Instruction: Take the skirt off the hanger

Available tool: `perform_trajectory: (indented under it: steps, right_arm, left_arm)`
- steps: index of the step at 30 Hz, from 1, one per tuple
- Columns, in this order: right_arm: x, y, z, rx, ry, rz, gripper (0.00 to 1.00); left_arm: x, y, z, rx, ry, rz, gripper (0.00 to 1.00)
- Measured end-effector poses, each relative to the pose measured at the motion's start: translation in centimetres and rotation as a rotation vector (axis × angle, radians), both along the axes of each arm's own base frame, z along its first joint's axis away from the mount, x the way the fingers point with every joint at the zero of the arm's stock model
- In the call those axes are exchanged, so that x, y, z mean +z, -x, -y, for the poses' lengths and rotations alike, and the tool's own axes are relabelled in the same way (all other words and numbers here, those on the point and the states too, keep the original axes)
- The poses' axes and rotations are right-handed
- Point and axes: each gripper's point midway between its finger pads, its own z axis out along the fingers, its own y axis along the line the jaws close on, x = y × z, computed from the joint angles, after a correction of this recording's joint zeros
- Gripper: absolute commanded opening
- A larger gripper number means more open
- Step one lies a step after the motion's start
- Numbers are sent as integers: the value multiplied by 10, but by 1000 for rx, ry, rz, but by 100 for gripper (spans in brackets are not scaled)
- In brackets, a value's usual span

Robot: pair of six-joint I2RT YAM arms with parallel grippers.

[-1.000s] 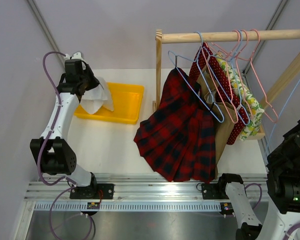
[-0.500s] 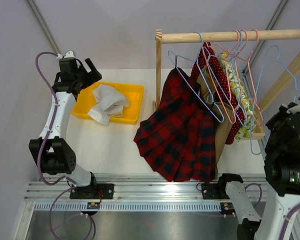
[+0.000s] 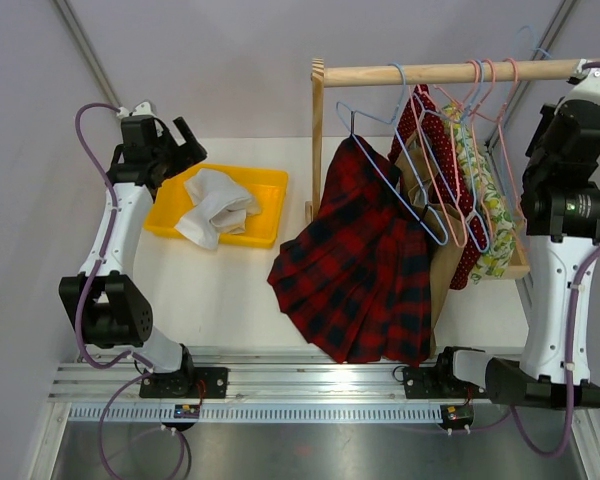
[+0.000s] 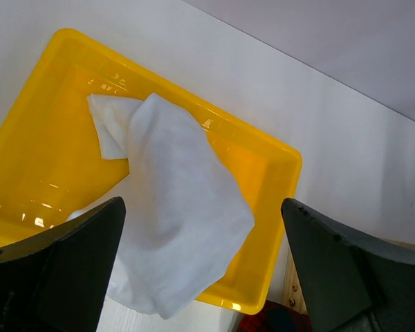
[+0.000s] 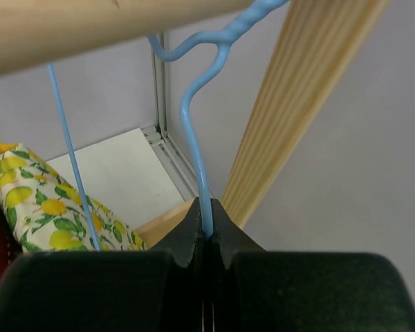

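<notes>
The red and dark tartan skirt (image 3: pixel 355 270) hangs from the pale-blue hanger (image 3: pixel 385 168), which hooks on the wooden rail (image 3: pixel 430 72); its hem rests near the table's front. My right gripper (image 3: pixel 583 78) is up at the rail's right end. It is shut on the wire neck of another pale-blue hanger (image 5: pixel 197 159), whose hook lies over the rail (image 5: pixel 90 28); my right gripper (image 5: pixel 206 232) pinches that wire between its jaws. My left gripper (image 3: pixel 180 140) (image 4: pixel 202 204) is open, far from the skirt, above a white cloth (image 4: pixel 173 207).
The white cloth (image 3: pixel 218 205) lies in a yellow tray (image 3: pixel 265 190) at the back left. Right of the skirt hang a red dotted garment (image 3: pixel 450 190), a lemon-print garment (image 3: pixel 485 195) (image 5: pixel 34 214) and pink hangers (image 3: pixel 500 120). A slanted wooden brace (image 5: pixel 311 104) stands by my right gripper.
My left gripper opened and the white cloth dropped into the yellow tray. My right arm moved back from the front right, carrying the blue hanger to the rail's right end.
</notes>
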Motion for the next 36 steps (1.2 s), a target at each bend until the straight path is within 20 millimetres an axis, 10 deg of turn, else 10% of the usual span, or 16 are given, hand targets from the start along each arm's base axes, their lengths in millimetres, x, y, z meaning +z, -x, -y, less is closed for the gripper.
perform_trajectory:
  steps: [9, 18, 20, 21, 24, 36]
  right_arm:
    - [-7, -36, 15, -57, 45, -61, 0]
    - [-30, -21, 23, -109, 63, -74, 2]
    - [-28, -19, 23, -112, 64, -69, 24]
    - [-27, -18, 24, -120, 63, -65, 63]
    - [-27, -15, 27, -145, 64, -64, 99]
    - [55, 36, 32, -235, 48, 141, 99]
  left_arm:
    - [2, 1, 4, -23, 7, 6, 99]
    - [8, 1, 6, -36, 14, 29, 99]
    - [7, 1, 7, -39, 15, 30, 99]
    - [6, 1, 7, -40, 15, 28, 99]
    - [4, 2, 7, -41, 16, 21, 99]
    - [9, 4, 8, -45, 17, 35, 99]
